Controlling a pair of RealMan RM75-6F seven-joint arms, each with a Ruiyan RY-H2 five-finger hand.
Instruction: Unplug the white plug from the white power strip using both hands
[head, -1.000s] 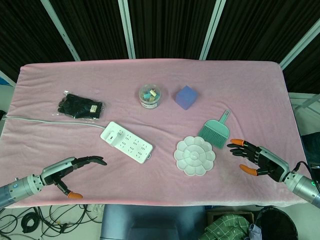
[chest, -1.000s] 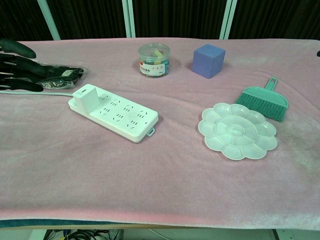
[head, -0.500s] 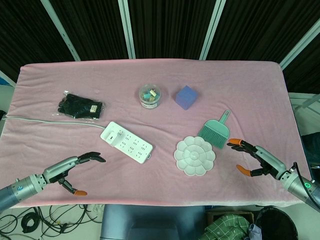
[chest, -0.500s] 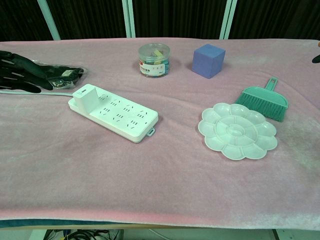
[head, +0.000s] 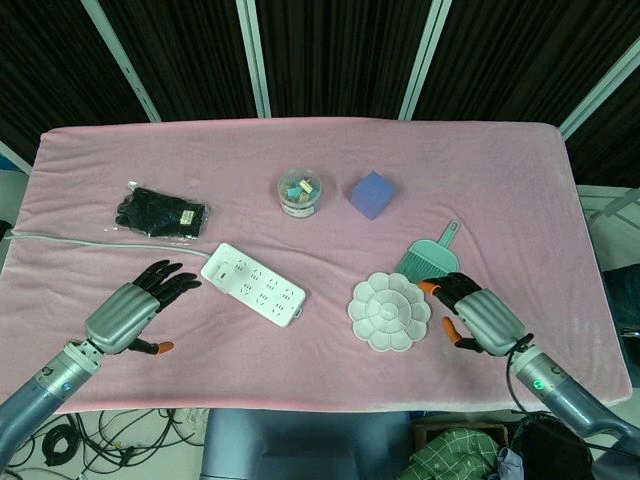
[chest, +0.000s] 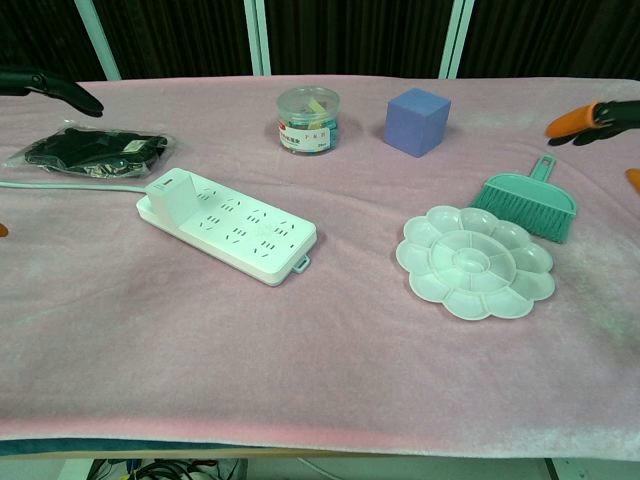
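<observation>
The white power strip (head: 255, 285) (chest: 230, 228) lies slantwise left of the table's middle. The white plug (head: 223, 265) (chest: 172, 190) sits in its left end, and a grey cable (head: 90, 239) runs off to the left edge. My left hand (head: 134, 309) hovers just left of the plug end, fingers spread toward it and holding nothing; only dark fingers and an orange thumb tip show in the chest view. My right hand (head: 474, 313) is beside the palette, far from the strip and empty, with its orange fingertips (chest: 572, 121) at the chest view's right edge.
A white flower-shaped palette (head: 389, 310) (chest: 474, 261) lies right of the strip, with a teal brush (head: 432, 258) (chest: 527, 200) behind it. Further back are a blue cube (head: 371, 193), a clear jar of clips (head: 301, 192) and a black bag (head: 160, 212).
Both hands have moved down and inward from the front edge. The left one is now close to the strip's plug end, the right one beside the palette.
</observation>
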